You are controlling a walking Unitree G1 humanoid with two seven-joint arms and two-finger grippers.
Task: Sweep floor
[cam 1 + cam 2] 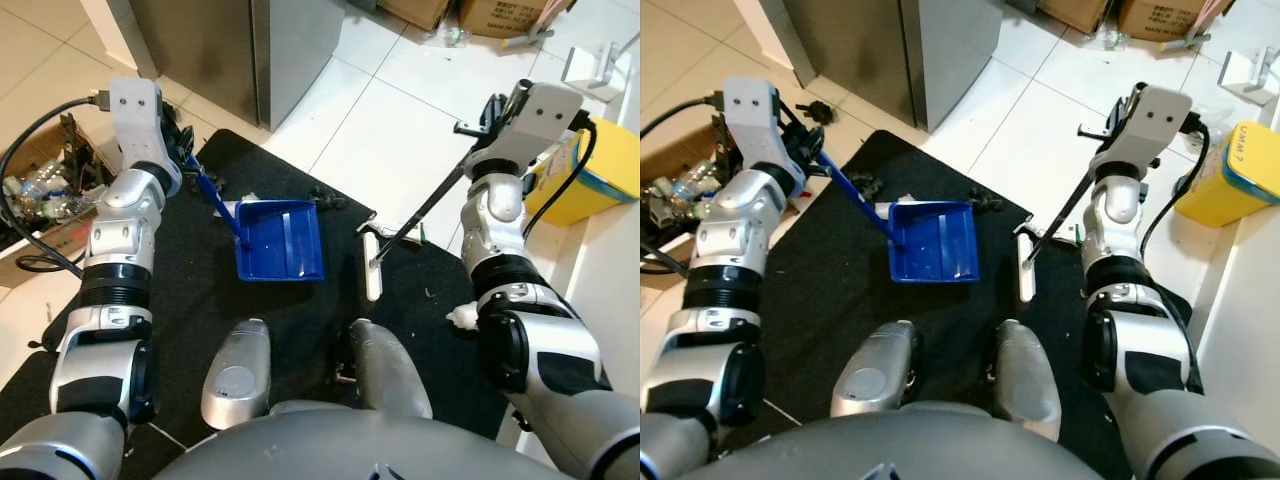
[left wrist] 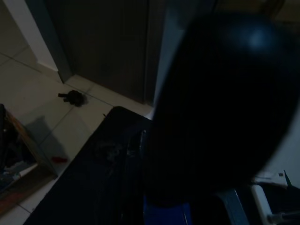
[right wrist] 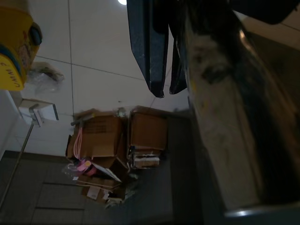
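A blue dustpan (image 1: 282, 240) rests on the black mat (image 1: 200, 290) in front of my feet. Its long blue handle (image 1: 208, 192) slants up to my left gripper (image 1: 183, 148), which is shut on it. My right gripper (image 1: 489, 112) is raised on the right and shut on the thin black broom handle (image 1: 430, 205). The white broom head (image 1: 372, 266) touches the mat just right of the dustpan. Small dark bits of debris (image 1: 326, 197) lie by the dustpan's far edge. A white crumpled scrap (image 1: 463, 316) sits on the mat by my right forearm.
A grey cabinet (image 1: 250, 50) stands at the back. A yellow bin (image 1: 600, 172) is at the right, and a box of rubbish with cables (image 1: 40, 190) at the left. Cardboard boxes (image 1: 500, 15) sit far back on the white tiles (image 1: 400, 120).
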